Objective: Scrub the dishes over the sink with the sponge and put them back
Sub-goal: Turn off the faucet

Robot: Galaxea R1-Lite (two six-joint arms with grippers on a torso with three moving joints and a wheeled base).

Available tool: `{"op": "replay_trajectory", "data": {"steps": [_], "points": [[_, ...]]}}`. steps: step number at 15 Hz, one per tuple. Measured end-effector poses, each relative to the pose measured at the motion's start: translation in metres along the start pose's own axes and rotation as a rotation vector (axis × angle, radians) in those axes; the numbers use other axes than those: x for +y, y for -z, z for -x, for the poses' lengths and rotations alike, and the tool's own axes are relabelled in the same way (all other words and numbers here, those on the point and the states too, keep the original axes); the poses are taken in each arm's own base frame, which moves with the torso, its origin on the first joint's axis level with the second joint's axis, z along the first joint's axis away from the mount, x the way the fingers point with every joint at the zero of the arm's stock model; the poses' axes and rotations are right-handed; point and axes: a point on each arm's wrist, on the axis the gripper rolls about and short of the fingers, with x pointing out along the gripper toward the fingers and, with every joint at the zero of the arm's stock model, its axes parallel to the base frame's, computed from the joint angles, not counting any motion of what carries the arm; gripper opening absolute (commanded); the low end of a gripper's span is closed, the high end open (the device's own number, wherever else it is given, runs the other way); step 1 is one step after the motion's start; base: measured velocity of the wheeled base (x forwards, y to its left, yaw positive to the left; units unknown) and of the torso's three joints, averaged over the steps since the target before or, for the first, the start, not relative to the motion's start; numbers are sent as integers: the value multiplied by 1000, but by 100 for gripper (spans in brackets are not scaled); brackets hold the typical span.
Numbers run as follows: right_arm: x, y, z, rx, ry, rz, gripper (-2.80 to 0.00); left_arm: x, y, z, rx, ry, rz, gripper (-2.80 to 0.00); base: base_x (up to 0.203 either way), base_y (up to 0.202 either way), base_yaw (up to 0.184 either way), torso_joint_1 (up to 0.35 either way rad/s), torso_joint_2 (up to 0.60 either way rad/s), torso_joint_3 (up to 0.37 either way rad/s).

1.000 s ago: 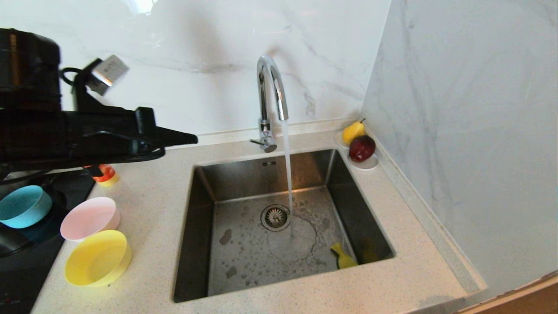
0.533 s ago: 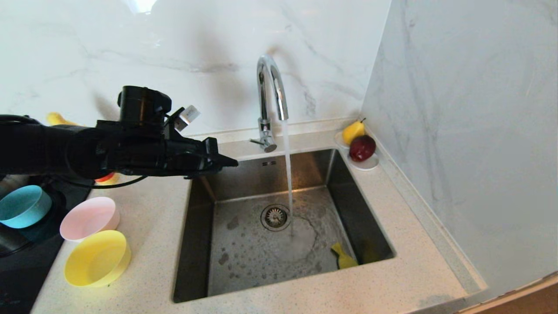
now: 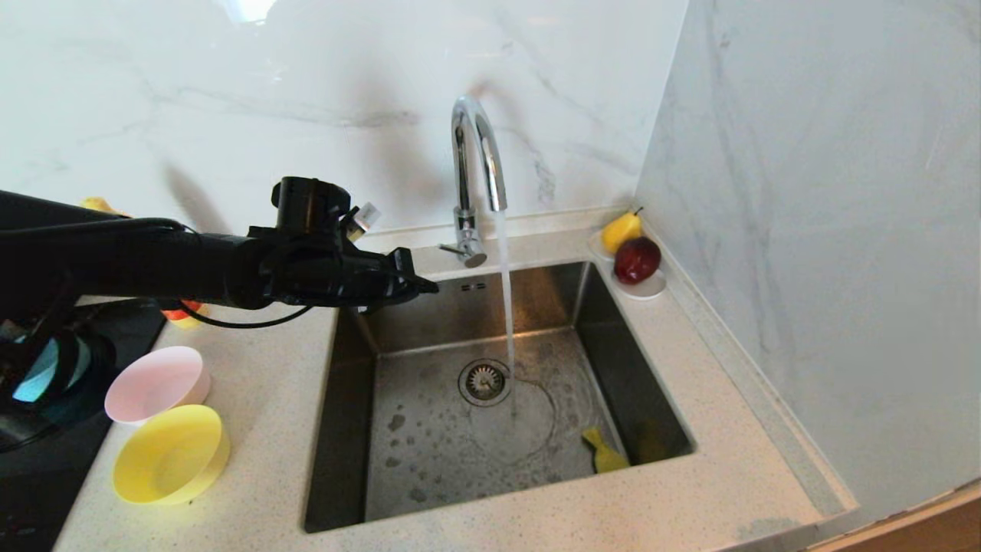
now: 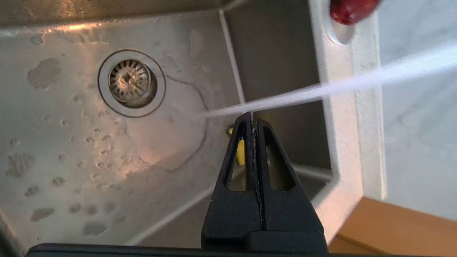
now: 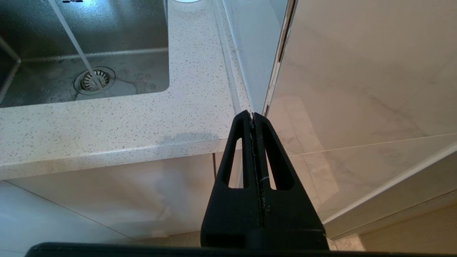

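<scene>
The sink (image 3: 429,460) lies in the middle of the counter, with water running into it. The yellow sponge (image 3: 605,458) rests in the basin's front right corner, its green face not visible. Left of the sink sit the pink bowl (image 3: 157,383) and the yellow bowl (image 3: 170,454). The blue bowl (image 3: 34,377) is partly hidden behind my left arm. My left gripper (image 3: 429,287) hovers shut and empty over the sink's back left corner. In the left wrist view, that gripper (image 4: 252,116) points toward the sponge (image 4: 241,151). My right gripper (image 5: 252,115) is parked shut below the counter's front edge.
The chrome faucet (image 3: 475,176) pours a stream (image 3: 506,307) just right of the drain (image 3: 484,381). A white saucer (image 3: 647,289) with a pear and an apple sits at the back right by the side wall. A black cooktop (image 3: 46,475) lies at far left.
My left arm has reached rightward and lowered, from over the left counter to the sink's back left corner. It now covers part of the blue bowl. Both grippers stay shut.
</scene>
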Motion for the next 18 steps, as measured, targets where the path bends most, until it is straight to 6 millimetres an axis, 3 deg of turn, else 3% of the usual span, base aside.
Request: {"op": "replay_trajectory", "data": {"steps": [8,18], "points": [[0,0,0,0,0,0,-280,14,-21,-38,-102,-29,81,-280,0,0,0,0,0,0],[0,0,0,0,0,0,-280,18,-39,-59,-185,29,167,-280,0,0,0,0,0,0]]}}
